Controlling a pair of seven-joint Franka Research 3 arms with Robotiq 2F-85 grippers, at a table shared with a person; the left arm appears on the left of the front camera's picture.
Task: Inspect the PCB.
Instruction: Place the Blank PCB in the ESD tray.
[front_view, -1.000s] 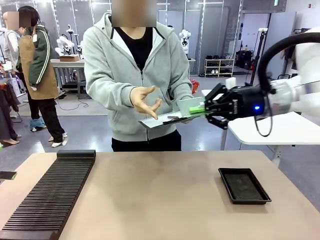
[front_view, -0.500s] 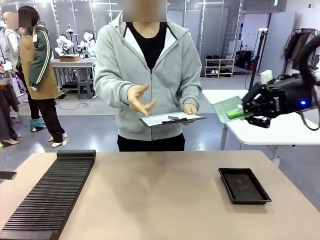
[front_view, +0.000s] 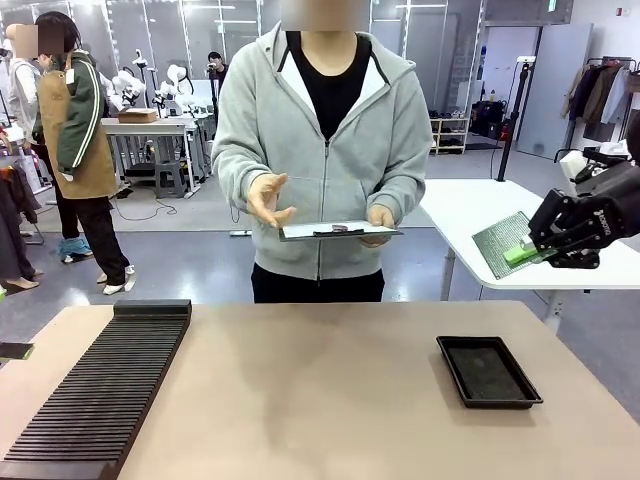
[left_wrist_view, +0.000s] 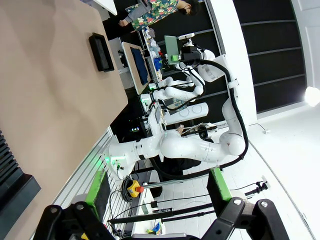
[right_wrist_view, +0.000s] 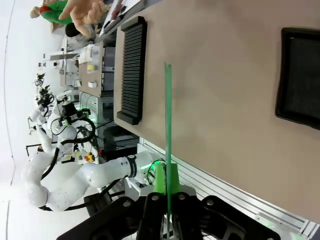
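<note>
While the right gripper (front_view: 533, 252) pinches the PCB (front_view: 500, 245) by one edge, the board hangs up and to the right of the black tray (front_view: 488, 371), long axis tilted, toward the person. Left gripper (left_wrist_view: 155, 220): fingers wide apart, nothing held.

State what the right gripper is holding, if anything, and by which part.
The right gripper holds the PCB in the air, pinched by one edge between its green pads; the rest of the board juts out free.
</note>
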